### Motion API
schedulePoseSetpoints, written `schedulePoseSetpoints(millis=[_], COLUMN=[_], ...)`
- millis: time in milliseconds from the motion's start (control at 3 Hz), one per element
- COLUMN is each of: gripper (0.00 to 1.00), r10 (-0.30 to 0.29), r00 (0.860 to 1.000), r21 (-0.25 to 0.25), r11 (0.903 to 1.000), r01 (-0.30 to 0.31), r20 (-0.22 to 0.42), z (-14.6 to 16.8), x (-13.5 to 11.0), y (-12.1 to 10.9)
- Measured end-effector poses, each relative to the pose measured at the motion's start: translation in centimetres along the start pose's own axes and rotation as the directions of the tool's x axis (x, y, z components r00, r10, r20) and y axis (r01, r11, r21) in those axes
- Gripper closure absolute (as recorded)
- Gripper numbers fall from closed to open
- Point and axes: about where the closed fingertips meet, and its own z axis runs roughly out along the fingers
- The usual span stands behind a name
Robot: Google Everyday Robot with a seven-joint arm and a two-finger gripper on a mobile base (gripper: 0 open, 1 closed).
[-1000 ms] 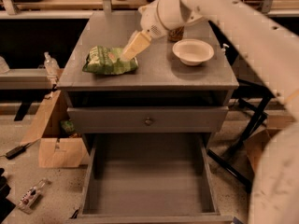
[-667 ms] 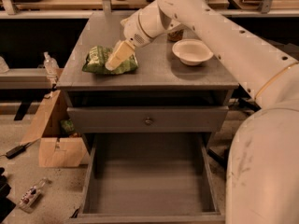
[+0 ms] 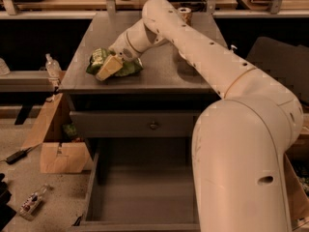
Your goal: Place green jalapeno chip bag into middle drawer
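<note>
We are reaching our arm across the top of the cabinet (image 3: 164, 76), and the gripper (image 3: 109, 67) is sitting right on the green chip bag (image 3: 98, 58), pressing against its middle. We cannot tell whether it is actually gripping the bag or only touching it.

The bag is lying on the left part of the cabinet top, near the front edge, with green foil showing on both sides of the gripper. It does not look lifted; we judge it to be resting flat on the surface.

Below, the middle drawer (image 3: 140, 192) is standing pulled out toward us, and its bare grey floor is showing, with nothing visible in the part we can see. Our own arm is hiding its right side. Above it, the closed drawer front with the round knob (image 3: 153, 125) is sitting flush.

So we are reading the task as being at its early stage: the drawer is ready and the gripper is at the bag. Securing the bag, lifting it, carrying it forward and down, and letting it go inside the drawer are all left to do.
</note>
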Motion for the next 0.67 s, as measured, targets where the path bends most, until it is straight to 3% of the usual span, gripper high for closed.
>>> schedulePoseSetpoints(millis=[333, 667], gripper=[0.49, 0.72], r10=[0.027, 0.027], r00=[1.000, 1.000], r21=[-0.025, -0.025], r11=[0.9993, 0.9993], r01=[-0.027, -0.027], r20=[0.001, 0.001], z=[1.63, 1.29], x=[0.78, 0.37], y=[-0.02, -0.10])
